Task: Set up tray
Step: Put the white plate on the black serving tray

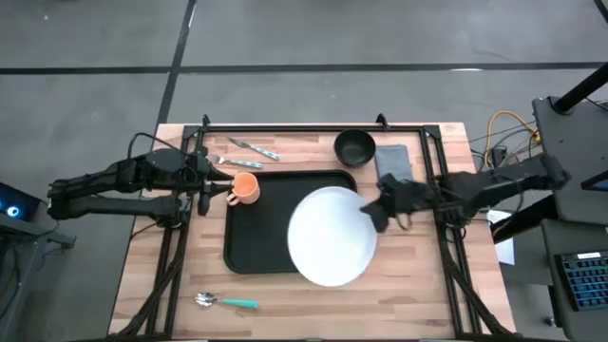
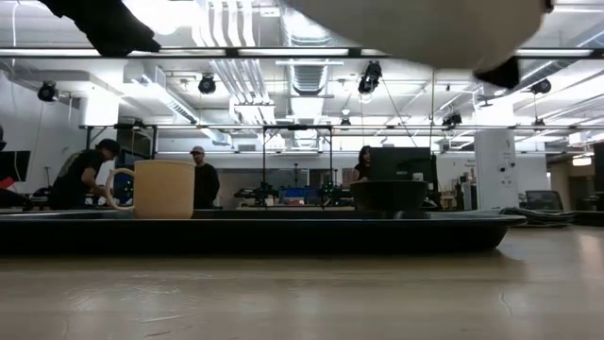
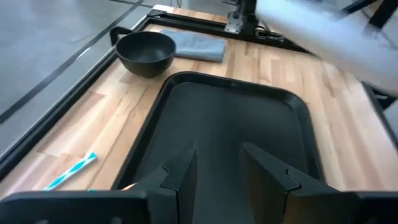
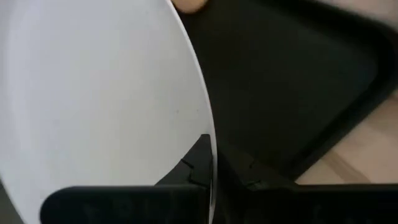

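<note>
High view shows the right gripper (image 1: pixel 378 211) pinching the white plate (image 1: pixel 331 236) above the tray (image 1: pixel 249 252), mug (image 1: pixel 245 187) aboard at its left far corner, left gripper (image 1: pixel 211 185) part-open, cutlery pending.

The right claw (image 1: pixel 372 215) reaches in from the right, fingers pinched tight. The left claw (image 1: pixel 211 188) reaches in from the left, fingers parted.

Large flat black tray (image 1: pixel 256 237), rounded corners, low rim, lying mid-table on wood.
</note>
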{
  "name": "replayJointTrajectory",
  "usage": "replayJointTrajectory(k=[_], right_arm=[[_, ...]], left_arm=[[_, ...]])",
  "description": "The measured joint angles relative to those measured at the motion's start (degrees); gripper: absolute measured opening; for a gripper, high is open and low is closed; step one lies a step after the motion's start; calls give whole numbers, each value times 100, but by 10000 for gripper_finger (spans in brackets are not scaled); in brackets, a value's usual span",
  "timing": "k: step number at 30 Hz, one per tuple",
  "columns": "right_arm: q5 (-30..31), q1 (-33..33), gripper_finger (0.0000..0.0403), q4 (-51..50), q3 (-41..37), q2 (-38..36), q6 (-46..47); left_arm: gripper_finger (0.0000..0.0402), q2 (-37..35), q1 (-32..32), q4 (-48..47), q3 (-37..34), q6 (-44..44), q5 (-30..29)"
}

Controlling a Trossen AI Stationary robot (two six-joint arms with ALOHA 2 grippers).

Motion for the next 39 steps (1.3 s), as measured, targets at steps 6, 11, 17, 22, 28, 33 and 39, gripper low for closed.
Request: replayJointTrajectory(k=[6,11,17,22,28,33,39], right_arm=[[-1851,-1331,8,695,83,1315,-618],[-2560,-2006,8,559,750,2535,-1187],[-2671,-2332,8,-727,2365,3905,-2077],[-2653,-2317,8,-1513,3397,4680,-2530],[-2661,-2417,8,-1534,3886,5198,-2747],[-2693,-2581,8,-1539,4046,5515,-2931],[-2706,-2770,8,-1459,4085,5674,-3118]], left_arm=[[101,-7,0,131,0,211,-2],[101,-7,0,148,0,220,-4],[101,-3,0,143,0,220,-4],[101,-20,0,136,0,220,-4],[101,-89,0,129,0,271,-4],[101,-124,0,130,0,287,-4],[101,-160,0,127,0,288,5]])
